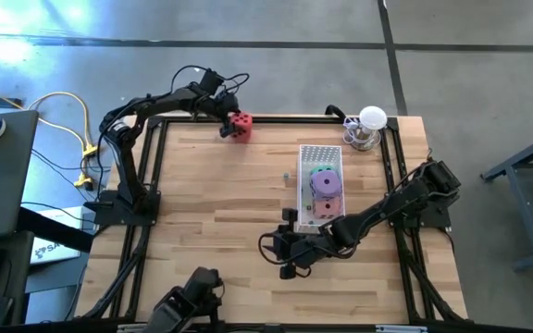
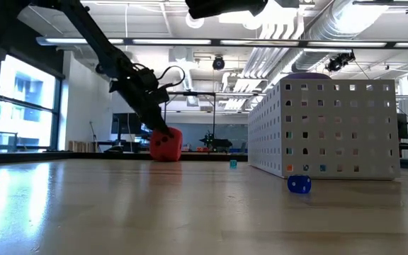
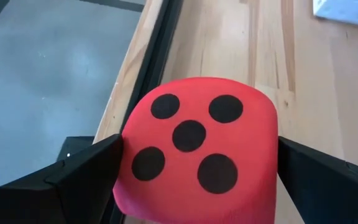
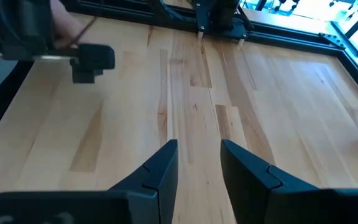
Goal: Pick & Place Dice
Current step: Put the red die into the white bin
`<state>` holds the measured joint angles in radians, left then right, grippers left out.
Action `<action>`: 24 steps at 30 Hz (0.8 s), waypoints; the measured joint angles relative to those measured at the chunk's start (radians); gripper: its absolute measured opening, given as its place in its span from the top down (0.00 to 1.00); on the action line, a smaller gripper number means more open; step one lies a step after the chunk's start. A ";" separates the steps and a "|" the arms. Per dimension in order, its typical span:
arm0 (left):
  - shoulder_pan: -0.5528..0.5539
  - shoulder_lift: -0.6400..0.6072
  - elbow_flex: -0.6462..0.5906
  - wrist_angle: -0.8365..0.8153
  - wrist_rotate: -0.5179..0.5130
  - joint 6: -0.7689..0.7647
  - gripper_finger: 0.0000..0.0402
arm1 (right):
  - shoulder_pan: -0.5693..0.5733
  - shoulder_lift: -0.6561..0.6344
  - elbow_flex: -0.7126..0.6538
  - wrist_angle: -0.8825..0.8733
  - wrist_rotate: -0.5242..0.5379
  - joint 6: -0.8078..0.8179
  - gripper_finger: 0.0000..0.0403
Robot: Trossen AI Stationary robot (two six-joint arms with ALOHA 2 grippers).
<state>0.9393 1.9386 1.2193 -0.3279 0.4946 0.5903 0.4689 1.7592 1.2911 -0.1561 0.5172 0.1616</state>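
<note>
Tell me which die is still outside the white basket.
The red die, between the left gripper's open fingers at the table's far edge. The green, purple and pink dice sit inside the basket.

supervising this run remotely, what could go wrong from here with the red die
The red die sits at the table's far edge, clamped between the left gripper fingers; a slip could drop it off the table. The white bin already holds purple, green and pink dice, so it may not seat. The right gripper waits near the bin, a possible crossing.

left gripper (image 1: 233, 126): fingers open, far edge | right gripper (image 1: 290, 250): fingers apart, raised
</note>
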 joint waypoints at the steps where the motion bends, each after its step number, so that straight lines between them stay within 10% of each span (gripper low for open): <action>1: 0.002 0.007 0.000 0.003 0.001 -0.013 0.02 | 0.000 0.000 0.000 0.001 0.001 0.000 0.72; 24: 0.005 0.021 0.000 0.009 0.037 -0.068 0.07 | 0.000 0.000 0.000 0.001 0.004 0.001 0.72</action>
<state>0.9446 1.9591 1.2198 -0.3187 0.5320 0.5224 0.4690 1.7592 1.2911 -0.1547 0.5209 0.1628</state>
